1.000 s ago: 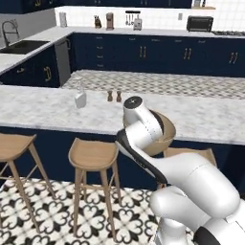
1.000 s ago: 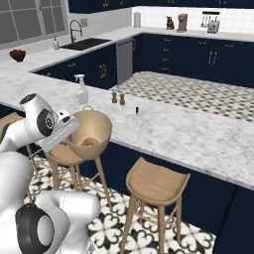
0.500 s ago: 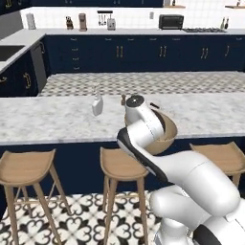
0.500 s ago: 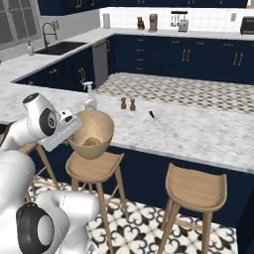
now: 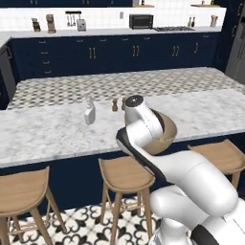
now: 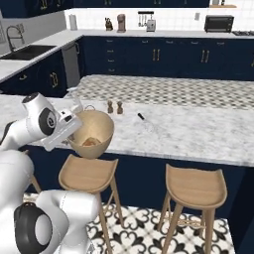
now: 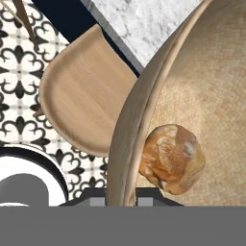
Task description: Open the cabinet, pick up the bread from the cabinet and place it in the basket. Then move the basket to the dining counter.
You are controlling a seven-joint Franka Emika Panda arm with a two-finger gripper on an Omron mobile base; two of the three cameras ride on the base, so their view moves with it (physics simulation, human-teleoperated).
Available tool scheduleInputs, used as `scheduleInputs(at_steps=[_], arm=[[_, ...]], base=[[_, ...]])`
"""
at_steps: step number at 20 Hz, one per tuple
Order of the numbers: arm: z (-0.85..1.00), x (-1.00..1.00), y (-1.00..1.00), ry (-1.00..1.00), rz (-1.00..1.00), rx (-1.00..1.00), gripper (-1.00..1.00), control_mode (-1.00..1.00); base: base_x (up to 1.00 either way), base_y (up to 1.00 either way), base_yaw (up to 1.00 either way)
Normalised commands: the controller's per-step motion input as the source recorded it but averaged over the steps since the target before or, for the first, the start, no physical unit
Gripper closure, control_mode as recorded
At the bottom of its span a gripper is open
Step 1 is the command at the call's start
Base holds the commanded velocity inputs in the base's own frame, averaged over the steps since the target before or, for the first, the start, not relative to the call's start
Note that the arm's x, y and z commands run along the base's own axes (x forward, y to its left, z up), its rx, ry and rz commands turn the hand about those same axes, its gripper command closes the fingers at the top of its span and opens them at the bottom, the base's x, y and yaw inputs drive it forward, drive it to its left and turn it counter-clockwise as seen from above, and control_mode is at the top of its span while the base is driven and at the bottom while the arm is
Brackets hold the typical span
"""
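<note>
My gripper point(image 7: 120, 198) is shut on the rim of the round tan basket point(image 7: 206, 72), one finger on each side of the wall. The golden-brown bread point(image 7: 172, 158) lies inside the basket, close to the gripped rim. In the right base view the basket point(image 6: 94, 131) hangs tilted at the near edge of the marble dining counter point(image 6: 198, 134), above a stool, with the bread point(image 6: 90, 142) at its bottom. From the left, the basket point(image 5: 165, 136) shows behind my white hand, over the front edge of the dining counter point(image 5: 48, 134). No open cabinet is in view.
Wooden stools point(image 5: 124, 174) point(image 6: 194, 187) stand along the counter's near side. On the marble are a clear bottle point(image 5: 89, 114), two small shakers point(image 6: 114, 107) and a dark knife point(image 6: 141, 117). Navy drawers and a toaster oven point(image 5: 141, 21) line the far wall.
The whole scene has shifted, so the base has driven along the counter. The basket with the bread stays in the shut gripper at the same spot relative to the arm.
</note>
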Motion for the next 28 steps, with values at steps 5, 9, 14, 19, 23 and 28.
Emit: scheduleInputs(at_steps=[5, 9, 14, 19, 23, 28], arm=[[0.0, 0.0, 0.0, 0.0, 0.0, 0.0, 1.0, 1.0], [0.0, 0.0, 0.0, 0.0, 0.0, 0.0, 1.0, 1.0], [0.0, 0.0, 0.0, 0.0, 0.0, 0.0, 1.0, 1.0], [0.0, 0.0, 0.0, 0.0, 0.0, 0.0, 1.0, 1.0], [0.0, 0.0, 0.0, 0.0, 0.0, 0.0, 1.0, 1.0], [0.0, 0.12, 0.0, 0.0, 0.0, 0.0, 1.0, -1.0]], base=[[0.27, 0.22, -0.15], [0.27, 0.31, -0.04], [0.46, 0.51, 0.0], [0.3, 0.45, 0.0], [0.47, 0.26, 0.0], [0.25, 0.0, 0.0]])
